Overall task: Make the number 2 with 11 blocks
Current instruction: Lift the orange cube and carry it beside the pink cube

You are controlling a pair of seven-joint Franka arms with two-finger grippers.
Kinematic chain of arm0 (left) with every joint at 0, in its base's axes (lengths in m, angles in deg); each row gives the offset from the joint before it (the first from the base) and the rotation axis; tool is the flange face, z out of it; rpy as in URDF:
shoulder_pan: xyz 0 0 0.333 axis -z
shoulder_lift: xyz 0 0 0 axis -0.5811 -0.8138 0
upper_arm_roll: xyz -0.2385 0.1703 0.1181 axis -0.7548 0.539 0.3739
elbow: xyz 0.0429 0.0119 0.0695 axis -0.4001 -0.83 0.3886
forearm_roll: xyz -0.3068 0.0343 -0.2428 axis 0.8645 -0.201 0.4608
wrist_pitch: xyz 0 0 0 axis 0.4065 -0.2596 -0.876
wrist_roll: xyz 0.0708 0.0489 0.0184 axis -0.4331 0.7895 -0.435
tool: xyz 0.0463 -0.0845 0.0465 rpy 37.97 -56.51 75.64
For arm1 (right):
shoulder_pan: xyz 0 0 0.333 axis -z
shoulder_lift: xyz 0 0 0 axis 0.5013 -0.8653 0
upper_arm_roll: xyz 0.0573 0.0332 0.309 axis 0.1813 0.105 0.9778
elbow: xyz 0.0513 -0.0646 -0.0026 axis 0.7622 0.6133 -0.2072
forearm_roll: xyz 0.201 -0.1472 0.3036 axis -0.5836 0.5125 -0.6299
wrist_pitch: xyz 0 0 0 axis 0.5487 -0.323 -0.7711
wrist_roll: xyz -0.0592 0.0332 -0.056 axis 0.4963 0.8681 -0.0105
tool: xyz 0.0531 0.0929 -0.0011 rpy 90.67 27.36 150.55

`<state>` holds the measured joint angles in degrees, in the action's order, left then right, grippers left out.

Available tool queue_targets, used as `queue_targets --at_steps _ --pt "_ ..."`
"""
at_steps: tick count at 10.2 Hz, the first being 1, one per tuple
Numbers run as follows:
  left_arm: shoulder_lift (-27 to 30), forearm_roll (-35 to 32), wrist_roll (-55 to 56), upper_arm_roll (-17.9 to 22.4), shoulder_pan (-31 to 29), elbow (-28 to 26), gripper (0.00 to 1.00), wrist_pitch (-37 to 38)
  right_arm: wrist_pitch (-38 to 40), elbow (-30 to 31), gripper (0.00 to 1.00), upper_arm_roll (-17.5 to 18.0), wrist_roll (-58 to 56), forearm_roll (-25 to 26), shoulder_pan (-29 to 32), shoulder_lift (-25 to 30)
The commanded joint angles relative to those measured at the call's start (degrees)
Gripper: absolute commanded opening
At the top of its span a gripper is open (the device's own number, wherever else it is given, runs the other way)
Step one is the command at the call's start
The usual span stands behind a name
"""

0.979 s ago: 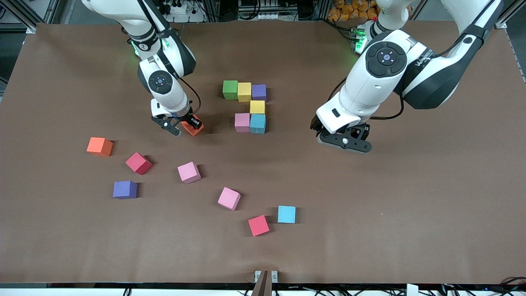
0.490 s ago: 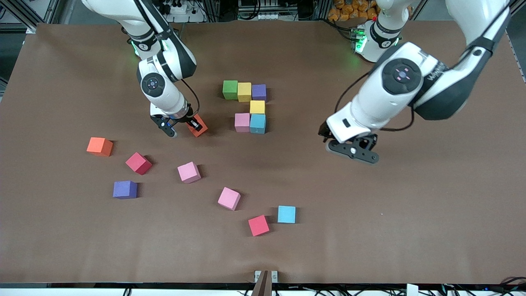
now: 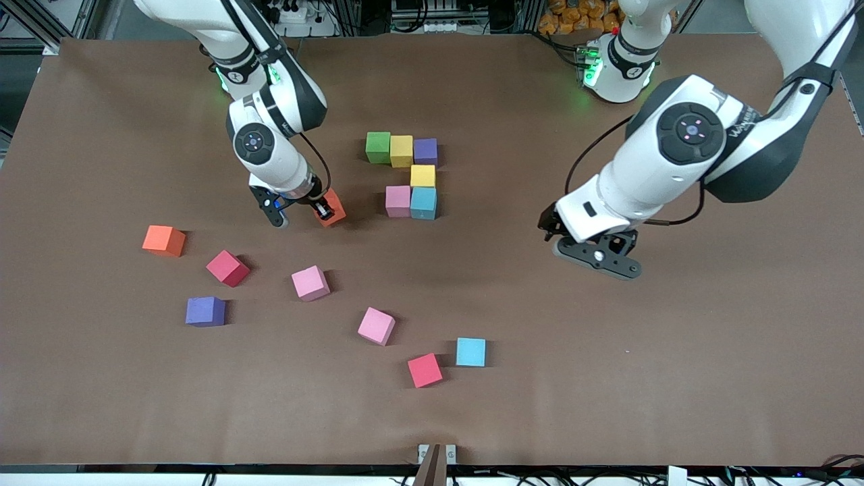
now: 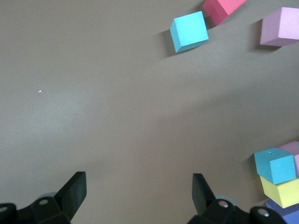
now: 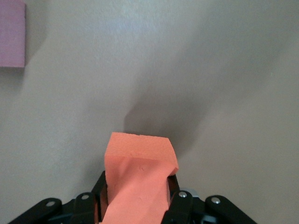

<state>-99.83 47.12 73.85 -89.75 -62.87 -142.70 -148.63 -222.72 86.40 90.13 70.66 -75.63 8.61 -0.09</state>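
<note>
- right gripper [image 3: 301, 210] pinching an orange block [image 3: 333, 206]; right wrist view shows the orange block [image 5: 138, 179] wedged between the fingers, sticking out past the tips
- held orange block sits over bare table [image 3: 607, 378], just beside the partial number 2 [image 3: 407, 174], toward the right arm's end from the pink block [image 3: 398, 201] of the figure; not touching it
- the held block is not resting on the table but lifted off it
- partial number 2 so far: green block [image 3: 378, 147], yellow block [image 3: 401, 150], purple block [image 3: 425, 151] in a row; second yellow block [image 3: 422, 175] under the purple one, nearer the front camera; then pink block and light blue block [image 3: 423, 202] side by side, nearer again
- all six figure blocks touching their neighbours
- left gripper [image 3: 597, 256] spread wide, holding nothing, hovering over bare table toward the left arm's end, well apart from the figure
- left wrist view: fingers [image 4: 74, 189] wide apart, nothing between; figure's light blue block [image 4: 274, 165] at the edge of the view
- loose blocks nearer the front camera: second orange block [image 3: 163, 240], red block [image 3: 227, 268], loose purple block [image 3: 205, 311], pink blocks [image 3: 310, 283] and [image 3: 376, 326], second red block [image 3: 424, 370] just beside loose light blue block [image 3: 470, 352]
- loose ones scattered, most turned at odd angles
</note>
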Motion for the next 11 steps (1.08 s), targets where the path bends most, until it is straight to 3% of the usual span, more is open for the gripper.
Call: queue_targets --at_steps 1,4,11 --pt "0.94 0.67 -1.02 -0.50 0.09 -0.02 1.00 0.43 0.88 -4.40 0.00 0.29 10.19 -0.83 -2.68 -4.15" --pt "1.29 0.67 -1.11 -0.33 -0.61 -0.02 1.00 1.48 4.74 -8.63 0.00 0.29 21.54 -0.66 -5.50 -6.18" --pt "0.94 0.67 -0.85 -0.07 -0.08 -0.54 1.00 1.48 3.87 -8.81 0.00 0.37 33.70 -0.22 -7.79 -7.14"
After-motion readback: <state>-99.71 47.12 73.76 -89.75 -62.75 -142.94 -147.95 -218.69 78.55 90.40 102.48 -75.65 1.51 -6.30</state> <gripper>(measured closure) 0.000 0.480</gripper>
